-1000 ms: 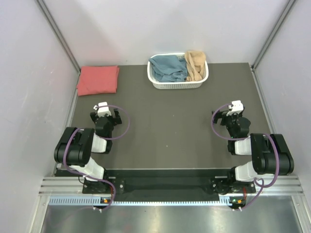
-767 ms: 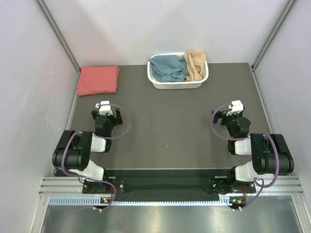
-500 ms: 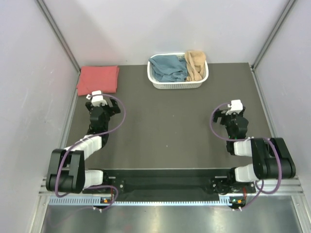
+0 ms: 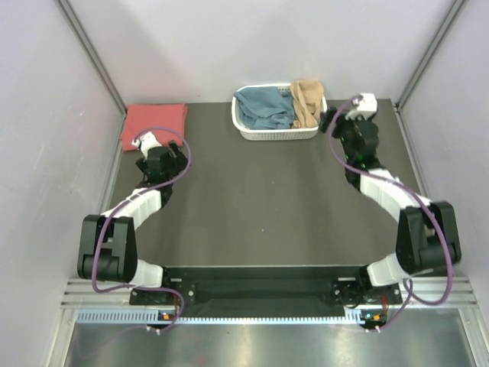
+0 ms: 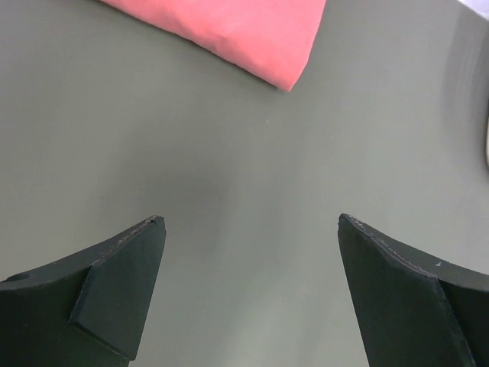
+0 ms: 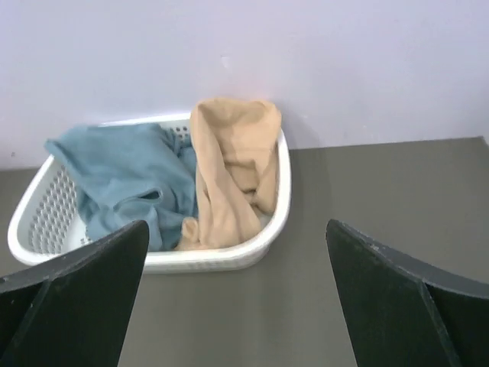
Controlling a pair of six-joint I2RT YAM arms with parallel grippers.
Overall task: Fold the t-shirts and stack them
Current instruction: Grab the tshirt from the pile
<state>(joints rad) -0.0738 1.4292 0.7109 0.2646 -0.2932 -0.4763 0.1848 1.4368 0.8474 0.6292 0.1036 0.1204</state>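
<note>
Both pairs of jaws stand wide and empty. The right pair faces the basket (image 4: 276, 135) at 12 o'clock on the bench (image 4: 260, 199). In it the tan shirt (image 4: 307, 103) lies bunched against the blue shirt (image 4: 263, 108), long axis 12 to 6. A low pinch may catch the lattice or both shirts and drag the basket. The folded coral-red shirt (image 4: 154, 126) sits at 10 o'clock, long axis 9 to 3.
</note>
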